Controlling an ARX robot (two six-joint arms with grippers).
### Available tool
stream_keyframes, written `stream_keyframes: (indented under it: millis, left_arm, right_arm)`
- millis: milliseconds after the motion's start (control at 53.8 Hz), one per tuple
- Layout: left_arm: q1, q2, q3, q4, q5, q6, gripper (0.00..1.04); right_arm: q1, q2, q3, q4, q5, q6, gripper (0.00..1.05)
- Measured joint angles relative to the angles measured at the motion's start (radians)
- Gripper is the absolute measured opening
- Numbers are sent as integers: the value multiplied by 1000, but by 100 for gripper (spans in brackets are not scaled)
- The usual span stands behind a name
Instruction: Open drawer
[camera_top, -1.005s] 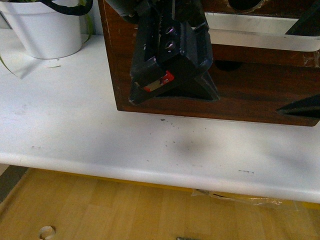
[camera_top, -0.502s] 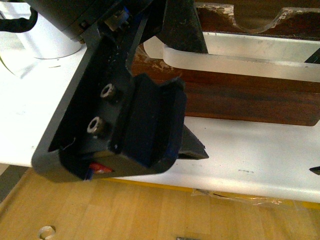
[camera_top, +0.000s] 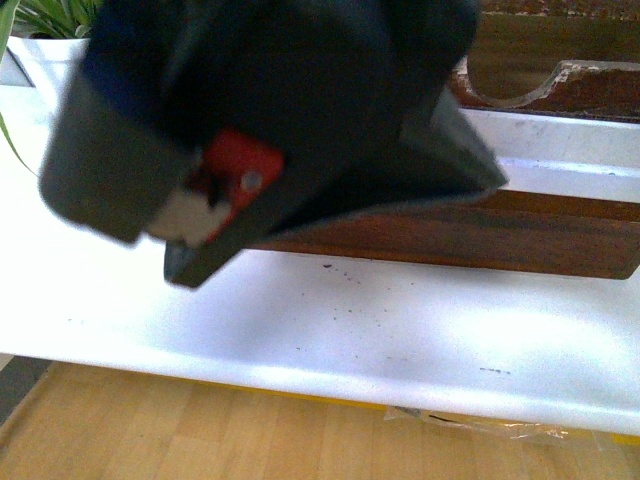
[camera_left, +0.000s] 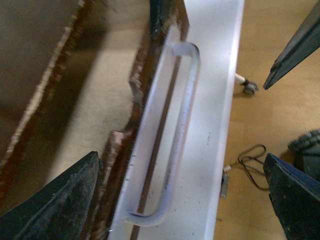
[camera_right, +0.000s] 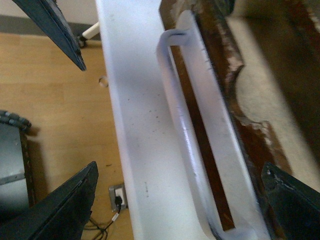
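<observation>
Front view, nearest: a blurred black arm body (camera_top: 300, 100) with a red patch (camera_top: 245, 170) fills the upper left and centre. By its side I take it for the left arm; its pointed fingers show here, blurred.
Left gripper (camera_left: 180, 156): spread wide and empty. In the left wrist view its dark fingers (camera_left: 65, 200) stand in the two lower corners.
Right gripper (camera_right: 180, 166): likewise wide and empty, with its fingers (camera_right: 295, 200) in the lower corners of the right wrist view.
White table top (camera_top: 350, 320): crosses the front view, with light wooden floor (camera_top: 200, 430) along the bottom.
Long white plastic bar handle (camera_top: 560, 150): on the drawer front. In both wrist views it lies between the fingers and beyond their tips, touching neither (camera_left: 182, 120) (camera_right: 182, 120).
Dark brown wooden drawer (camera_top: 560, 235): in the right half of the front view, its lower edge above the table top. Its rim is chipped, with a half-round notch (camera_top: 510, 80) cut into it.
Interior: a pale lining shows behind the rim in both wrist views, so I judge the drawer already partly out.
Long axis: the handle runs left to right in the front view. In each wrist view it runs from the bottom upward, crosswise to the line joining the fingertips.
Nearer arm: cannot tell; both hang over the handle at a similar remove.
Coming move: with the drawer already pulled out, both grippers back away from the handle.
Farthest: green plant leaves (camera_top: 45, 15) in the upper left corner.
</observation>
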Motion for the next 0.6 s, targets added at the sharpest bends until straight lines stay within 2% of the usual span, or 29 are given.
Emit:
stream_keyframes:
  millis: [112, 186, 279, 391, 595]
  left_arm:
    - [26, -66, -69, 147, 14, -114, 98]
    - [64, -123, -150, 298, 14, -226, 98]
    - [111, -166, -237, 449, -26, -357, 98]
    - [183, -239, -399, 637, -158, -536, 98]
    - [246, -386, -610, 758, -430, -645, 98]
  right_arm:
    - [-58, -72, -59, 141, -11, 114, 96]
    - [-98, -123, -106, 249, -14, 209, 96]
    - [-140, -188, -173, 369, 2, 311, 96]
    - [-202, -278, -283, 544, 40, 488, 96]
    - [-324, -459, -489, 693, 64, 707, 96]
